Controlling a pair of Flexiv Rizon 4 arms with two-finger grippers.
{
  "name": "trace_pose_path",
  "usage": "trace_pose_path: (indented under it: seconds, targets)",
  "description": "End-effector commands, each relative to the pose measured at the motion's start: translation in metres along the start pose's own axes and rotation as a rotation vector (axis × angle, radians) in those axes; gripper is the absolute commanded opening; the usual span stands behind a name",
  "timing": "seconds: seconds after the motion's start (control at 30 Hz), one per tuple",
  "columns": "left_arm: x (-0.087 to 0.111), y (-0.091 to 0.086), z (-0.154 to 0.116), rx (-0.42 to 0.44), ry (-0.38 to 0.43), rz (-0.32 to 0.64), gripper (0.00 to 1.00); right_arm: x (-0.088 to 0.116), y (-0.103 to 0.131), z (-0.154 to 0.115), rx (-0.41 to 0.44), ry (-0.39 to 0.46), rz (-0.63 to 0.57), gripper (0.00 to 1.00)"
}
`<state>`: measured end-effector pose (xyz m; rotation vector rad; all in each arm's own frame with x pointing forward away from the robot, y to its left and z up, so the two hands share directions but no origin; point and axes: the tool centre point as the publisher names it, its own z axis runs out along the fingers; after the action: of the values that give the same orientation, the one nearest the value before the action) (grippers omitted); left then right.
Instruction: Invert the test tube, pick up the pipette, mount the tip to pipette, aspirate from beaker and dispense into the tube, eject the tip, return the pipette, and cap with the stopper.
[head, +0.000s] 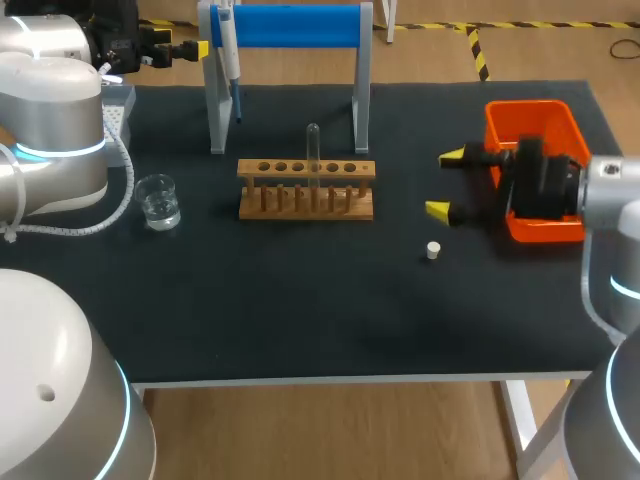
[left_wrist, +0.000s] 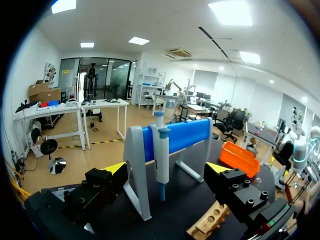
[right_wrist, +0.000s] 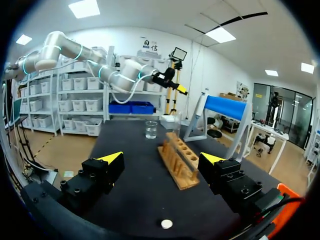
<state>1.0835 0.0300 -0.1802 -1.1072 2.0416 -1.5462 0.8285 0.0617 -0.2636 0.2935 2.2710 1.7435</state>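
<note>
A clear test tube (head: 313, 150) stands upright in the wooden rack (head: 306, 188) at mid table. The pipette (head: 228, 50) hangs on the blue-barred stand (head: 290, 25) behind the rack. In the left wrist view the pipette (left_wrist: 161, 155) hangs just ahead of my open left gripper (left_wrist: 167, 170), untouched. A glass beaker (head: 158, 200) with clear liquid sits left of the rack. The white stopper (head: 433, 250) lies right of the rack, under my open, empty right gripper (head: 445, 183). From the right wrist, the rack (right_wrist: 180, 162), beaker (right_wrist: 151, 129) and stopper (right_wrist: 166, 224) lie ahead of that gripper (right_wrist: 161, 159).
An orange bin (head: 535, 165) stands at the right, partly hidden behind my right wrist. A pale box (head: 115, 105) sits at the back left beside my left arm. Bare black tabletop (head: 300, 310) stretches in front of the rack.
</note>
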Motion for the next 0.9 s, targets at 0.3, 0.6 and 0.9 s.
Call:
trace_pose_path:
  seconds: [0.3, 0.6, 0.9]
  targets:
    - [0.000, 0.001, 0.000, 0.003, 0.000, 0.000, 1.00, 0.009, -0.012, 0.033, 0.027, -0.049, -0.039, 1.00]
    - [0.000, 0.001, 0.000, 0.003, 0.000, 0.000, 1.00, 0.004, -0.012, 0.035, 0.046, -0.090, -0.027, 1.00]
    - [0.020, 0.008, -0.005, 0.021, 0.034, 0.040, 1.00, 0.004, -0.012, 0.035, 0.046, -0.090, -0.027, 1.00]
